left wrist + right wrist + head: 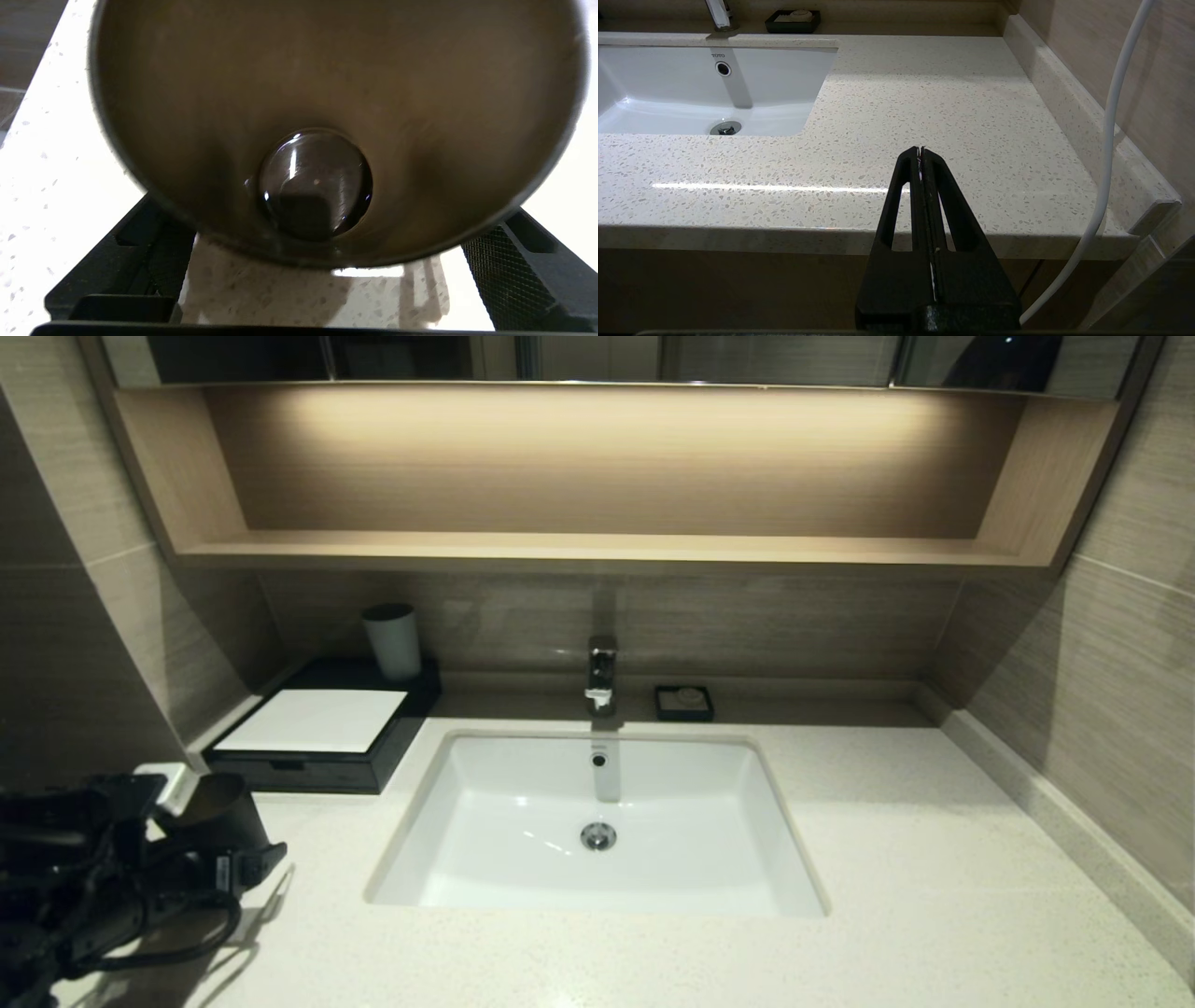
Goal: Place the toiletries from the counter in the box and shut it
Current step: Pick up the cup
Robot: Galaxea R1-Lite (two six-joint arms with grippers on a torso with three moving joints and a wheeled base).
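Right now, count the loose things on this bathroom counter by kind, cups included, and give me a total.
Cups: 2, a pale cup on the box and a dark cup in the left claw
Black box: 1
Soap dish: 1
Toiletry packets: 0 in view
Total: 4

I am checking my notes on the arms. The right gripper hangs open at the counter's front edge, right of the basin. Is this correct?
Not quite: the right gripper is shut; the right wrist view shows its fingers pressed together. The rest holds: it hangs at the front edge of the counter, right of the basin. The left gripper grips a dark cup.
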